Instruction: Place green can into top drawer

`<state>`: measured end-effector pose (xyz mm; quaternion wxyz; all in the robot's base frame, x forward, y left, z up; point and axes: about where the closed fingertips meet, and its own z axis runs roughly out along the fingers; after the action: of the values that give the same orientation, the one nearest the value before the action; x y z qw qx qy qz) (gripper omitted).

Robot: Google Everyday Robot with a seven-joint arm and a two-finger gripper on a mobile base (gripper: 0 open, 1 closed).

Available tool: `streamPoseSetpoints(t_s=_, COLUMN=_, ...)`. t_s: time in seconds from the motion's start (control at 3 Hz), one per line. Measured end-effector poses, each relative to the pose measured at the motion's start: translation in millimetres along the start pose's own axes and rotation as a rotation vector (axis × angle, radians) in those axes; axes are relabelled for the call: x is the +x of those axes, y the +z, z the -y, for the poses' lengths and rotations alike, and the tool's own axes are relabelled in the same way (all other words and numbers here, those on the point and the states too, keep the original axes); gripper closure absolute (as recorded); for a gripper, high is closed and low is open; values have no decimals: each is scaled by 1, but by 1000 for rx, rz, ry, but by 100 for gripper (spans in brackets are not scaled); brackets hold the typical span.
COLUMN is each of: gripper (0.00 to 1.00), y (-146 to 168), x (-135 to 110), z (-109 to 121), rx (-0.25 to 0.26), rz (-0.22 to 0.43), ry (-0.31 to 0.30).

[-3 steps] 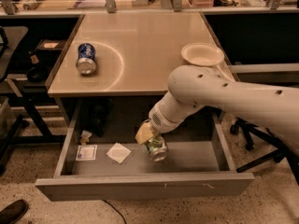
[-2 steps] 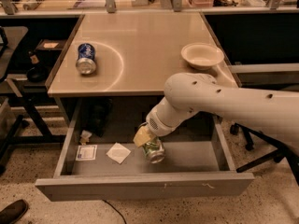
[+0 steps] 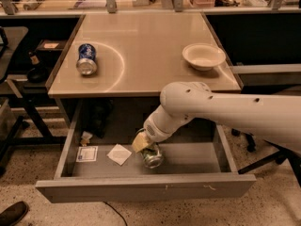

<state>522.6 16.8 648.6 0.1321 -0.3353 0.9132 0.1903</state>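
The green can [image 3: 153, 157] is low inside the open top drawer [image 3: 146, 188], near its middle, tilted with a silver end facing the camera. My gripper [image 3: 146, 148] reaches down into the drawer from the right on the white arm [image 3: 221, 109] and is shut on the can, with a yellowish finger pad [image 3: 140, 142] against the can's upper left side. I cannot tell whether the can touches the drawer floor.
A blue can [image 3: 87, 59] lies on its side at the left of the beige desk top [image 3: 150, 36]; a white bowl [image 3: 203, 56] stands at its right. In the drawer lie a folded white paper [image 3: 119, 154], a small card [image 3: 87, 153] and a small packet [image 3: 86, 137].
My gripper has moved left and lower in the drawer, carrying the green can with it. The arm has swung left over the drawer opening.
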Motion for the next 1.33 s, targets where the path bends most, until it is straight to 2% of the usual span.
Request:
streamPoseSetpoints(t_s=0.33, gripper=100, y=10, x=1, z=1, rx=-8, rz=-6, ry=-5)
streamPoseSetpoints(t_s=0.67, gripper=100, y=32, x=4, z=-2, rx=-37, rz=-29, ry=-8)
streamPoseSetpoints(t_s=1.0, gripper=100, y=37, x=0, z=-1, rx=-38, rz=-30, ry=-15)
streamPoseSetpoints(t_s=1.33, gripper=81, y=37, x=0, z=-1, rx=-38, rz=-30, ry=-15)
